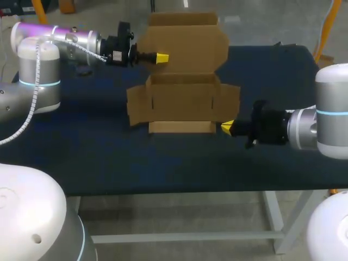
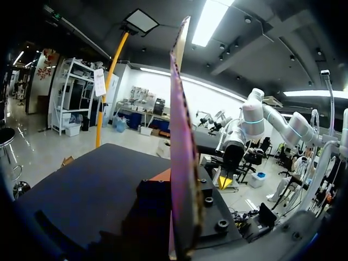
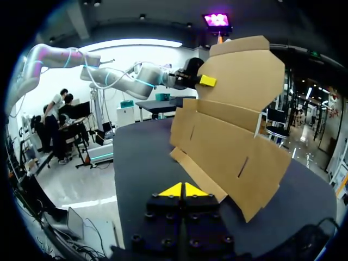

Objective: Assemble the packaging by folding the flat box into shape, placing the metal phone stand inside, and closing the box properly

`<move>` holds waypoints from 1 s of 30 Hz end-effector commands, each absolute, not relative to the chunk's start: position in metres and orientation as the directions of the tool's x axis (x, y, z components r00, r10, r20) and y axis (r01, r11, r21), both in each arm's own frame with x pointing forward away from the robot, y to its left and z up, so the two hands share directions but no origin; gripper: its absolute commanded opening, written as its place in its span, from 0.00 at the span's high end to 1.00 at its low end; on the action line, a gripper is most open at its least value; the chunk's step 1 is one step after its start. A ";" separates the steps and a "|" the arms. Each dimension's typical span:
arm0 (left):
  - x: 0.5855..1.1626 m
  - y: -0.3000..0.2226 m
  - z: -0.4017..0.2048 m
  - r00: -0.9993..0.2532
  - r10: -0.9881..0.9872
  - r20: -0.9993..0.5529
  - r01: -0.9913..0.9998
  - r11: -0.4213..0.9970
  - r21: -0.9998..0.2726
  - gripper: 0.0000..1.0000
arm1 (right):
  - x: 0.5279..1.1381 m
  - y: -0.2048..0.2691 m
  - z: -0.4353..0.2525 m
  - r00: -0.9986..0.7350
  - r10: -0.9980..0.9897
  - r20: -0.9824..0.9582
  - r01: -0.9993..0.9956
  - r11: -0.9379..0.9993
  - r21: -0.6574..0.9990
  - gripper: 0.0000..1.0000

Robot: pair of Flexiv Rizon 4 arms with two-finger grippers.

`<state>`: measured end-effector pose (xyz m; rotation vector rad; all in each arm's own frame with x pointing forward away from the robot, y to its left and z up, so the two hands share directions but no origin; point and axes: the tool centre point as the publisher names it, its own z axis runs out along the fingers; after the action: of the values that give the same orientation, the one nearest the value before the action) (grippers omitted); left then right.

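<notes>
A dark table (image 1: pixel 81 157) carries the work, with 1 arm coming in from each side. The left gripper (image 1: pixel 161 57) is at the far panel's left edge, clamped on the box (image 1: pixel 182 98). Only 1 yellow tip shows on the panel's face. The other tip is hidden behind the cardboard, and in the left wrist view the board stands edge-on over the gripper and covers 1 tip. The box is brown cardboard, partly opened out, lying in the middle of the table. Its long axis runs from the near side to the far side. The far panel is lifted off the table and tilts upward, 2 side flaps spread to the left and right, and a narrow strip lies along the near edge. The right gripper (image 1: pixel 227 128) sits low, just beside that strip's right end, its 2 yellow tips pressed together on nothing. Whether they touch the cardboard is hard to tell.
</notes>
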<state>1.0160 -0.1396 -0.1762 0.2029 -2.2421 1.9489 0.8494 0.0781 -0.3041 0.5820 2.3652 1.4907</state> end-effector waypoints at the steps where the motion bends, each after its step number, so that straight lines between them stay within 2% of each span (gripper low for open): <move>1: 1.016 -0.140 -0.179 -0.980 0.009 0.200 -0.197 0.145 -0.970 1.00 | 0.849 0.078 -0.306 -0.877 0.479 -0.027 0.180 0.381 0.907 1.00; 12: 1.007 -0.139 -0.186 -0.991 0.017 0.136 -0.132 0.165 -0.977 1.00 | 0.849 0.078 -0.306 -0.877 0.479 -0.027 0.180 0.381 0.907 1.00; 23: 1.004 -0.133 -0.196 -0.993 0.025 0.113 -0.107 0.172 -0.979 1.00 | 0.841 0.123 -0.342 -0.892 0.452 -0.016 0.140 0.310 0.940 1.00; 30: 1.004 -0.131 -0.197 -0.993 0.028 0.114 -0.107 0.172 -0.979 1.00 | 0.841 0.123 -0.342 -0.892 0.452 -0.016 0.140 0.310 0.940 1.00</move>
<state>1.0030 -0.1332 -0.1954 0.0835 -2.3231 1.9582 0.8408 0.1196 -0.3376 0.5385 2.3311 1.5911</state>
